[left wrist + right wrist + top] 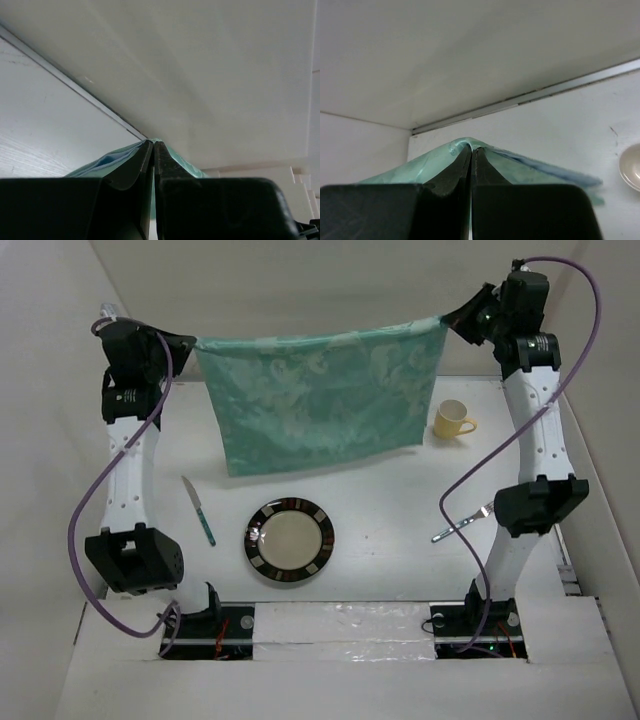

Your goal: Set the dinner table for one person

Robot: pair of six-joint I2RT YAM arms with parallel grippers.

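Observation:
A teal-green patterned cloth mat (320, 400) hangs stretched in the air between both grippers above the far part of the white dinner table (400, 560). My left gripper (190, 342) is shut on its left top corner, seen in the left wrist view (152, 144). My right gripper (447, 318) is shut on its right top corner, seen in the right wrist view (471, 148). The cloth (107, 162) (430, 162) drapes round the closed fingertips. A plate (289, 541) with a dark patterned rim lies near the front.
A knife with a teal handle (199, 511) lies left of the plate. A fork (460, 524) lies at the right, partly under the right arm. A yellow cup (452, 420) stands at the back right. White wall panels surround the table.

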